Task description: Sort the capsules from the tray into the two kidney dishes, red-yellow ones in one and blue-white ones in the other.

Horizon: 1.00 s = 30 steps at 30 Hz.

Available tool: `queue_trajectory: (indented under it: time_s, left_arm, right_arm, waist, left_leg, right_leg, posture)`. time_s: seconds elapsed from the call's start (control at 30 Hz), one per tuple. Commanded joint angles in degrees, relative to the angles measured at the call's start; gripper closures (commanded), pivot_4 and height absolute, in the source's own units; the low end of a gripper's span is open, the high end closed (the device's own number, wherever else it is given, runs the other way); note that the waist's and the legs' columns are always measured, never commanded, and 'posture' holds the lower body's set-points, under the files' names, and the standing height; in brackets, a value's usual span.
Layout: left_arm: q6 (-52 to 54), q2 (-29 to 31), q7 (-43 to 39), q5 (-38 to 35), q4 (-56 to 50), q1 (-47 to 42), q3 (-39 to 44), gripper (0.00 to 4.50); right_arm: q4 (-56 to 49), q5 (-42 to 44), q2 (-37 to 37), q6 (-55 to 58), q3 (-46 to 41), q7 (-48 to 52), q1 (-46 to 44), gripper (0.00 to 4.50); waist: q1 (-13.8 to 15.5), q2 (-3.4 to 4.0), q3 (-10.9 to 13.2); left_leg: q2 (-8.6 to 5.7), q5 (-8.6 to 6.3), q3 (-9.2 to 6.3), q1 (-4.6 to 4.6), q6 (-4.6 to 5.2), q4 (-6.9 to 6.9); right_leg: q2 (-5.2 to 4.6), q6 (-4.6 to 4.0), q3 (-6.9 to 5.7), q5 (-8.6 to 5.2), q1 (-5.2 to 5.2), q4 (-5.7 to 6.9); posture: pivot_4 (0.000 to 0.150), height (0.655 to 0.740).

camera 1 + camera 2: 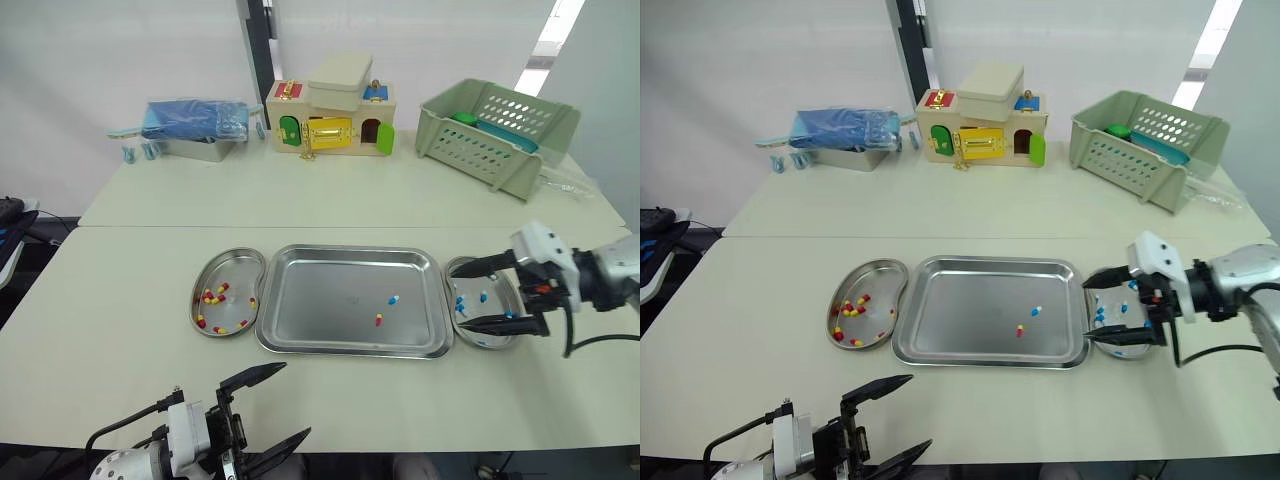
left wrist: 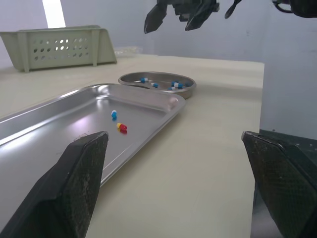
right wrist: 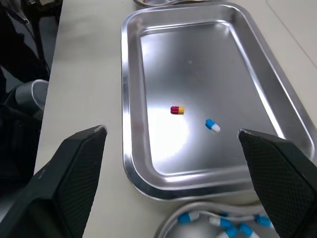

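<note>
- Table: pale top; everything below stands on it.
- Tray: steel, centre, between the two dishes.
- Left dish: just beside the tray's left rim; holds a scatter of red-yellow capsules.
- Right dish: just beside the tray's right rim; holds several blue-white capsules.
- Right gripper: over the right dish, fingers spread wide, nothing between them.
- Left gripper: at the near table edge, fingers wide apart, nothing held.
- Loose blue-white capsule: on the tray floor, right of centre.
- Loose red-yellow capsule: on the tray floor, near the blue-white one, apart from it.
</note>
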Motion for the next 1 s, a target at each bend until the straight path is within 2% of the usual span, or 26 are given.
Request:
queue_trajectory:
  time_s: [0.03, 0.27, 0.37, 0.53, 0.63, 0.73, 1.0]
  left_arm:
    - [-2.9, 0.6, 0.0, -0.9, 0.1, 1.0, -0.9, 0.03]
    - [-4.2, 1.9, 0.7, -1.1, 1.5, 0.3, -2.0, 0.03]
    - [-4.2, 2.1, 1.3, -1.0, 2.1, -0.7, -2.4, 0.03]
    - [-4.0, 2.5, 2.5, -1.2, 1.9, -1.2, -2.4, 0.03]
    - [-4.6, 2.9, 2.6, -1.2, 1.9, -0.4, -2.5, 0.0]
    - [-5.3, 3.2, 2.6, -1.1, 2.1, 0.0, -2.5, 0.0]
    - [-5.4, 3.3, 3.6, -0.8, 2.2, 0.3, -2.7, 0.0]
  right_arm:
    - [0.2, -2.7, 2.4, 1.2, 4.6, -0.4, -6.1, 0.0]
    - [4.4, -11.3, 10.8, -1.5, 15.3, -2.1, -13.8, 0.0]
    - [10.1, -15.4, 15.9, -4.9, 18.8, -2.4, -17.6, 0.0]
    - [17.8, -21.8, 19.2, -12.1, 23.1, -0.9, -20.2, 0.0]
    - [19.6, -23.5, 20.5, -14.0, 24.0, 0.1, -20.5, 0.61]
    - [20.3, -24.2, 21.7, -14.9, 24.1, 0.6, -20.4, 1.55]
    - [21.4, -26.0, 23.3, -17.2, 24.0, 1.0, -19.8, 1.55]
  waist:
    - [-0.1, 0.0, 0.0]
    - [0.0, 0.0, 0.0]
    - [-0.2, 0.01, 0.0]
    - [-0.2, 0.0, 0.0]
    - [-0.3, 0.0, 0.0]
    - [-0.4, 0.0, 0.0]
    - [-0.4, 0.01, 0.0]
  left_leg:
    - [0.0, 0.0, 0.01, 0.01, 0.0, 0.0]
    - [0.01, 0.0, -0.05, 0.01, 0.0, 0.0]
    - [0.0, 0.01, -0.04, 0.01, 0.0, 0.0]
    - [0.0, 0.01, -0.07, -0.01, -0.01, 0.02]
    - [0.0, 0.01, -0.07, -0.02, -0.01, 0.01]
    - [0.01, 0.01, -0.06, -0.02, -0.01, 0.01]
    - [0.01, 0.01, -0.07, -0.02, 0.0, 0.01]
  right_leg:
    - [0.0, 0.0, 0.01, 0.0, -0.03, 0.02]
    - [0.0, -0.01, -0.03, 0.0, -0.08, 0.11]
    - [0.0, -0.01, -0.01, 0.0, -0.14, 0.2]
    - [0.01, -0.01, -0.03, 0.0, -0.18, 0.2]
    - [0.0, -0.01, -0.02, 0.0, -0.21, 0.22]
    - [0.0, -0.01, -0.01, 0.0, -0.24, 0.25]
    - [0.01, -0.01, -0.01, 0.0, -0.25, 0.27]
  posture:
    - [0.15, 0.74]
    - [0.15, 0.74]
    - [0.15, 0.74]
    - [0.15, 0.74]
    - [0.15, 0.74]
    - [0.15, 0.74]
    - [0.15, 0.74]
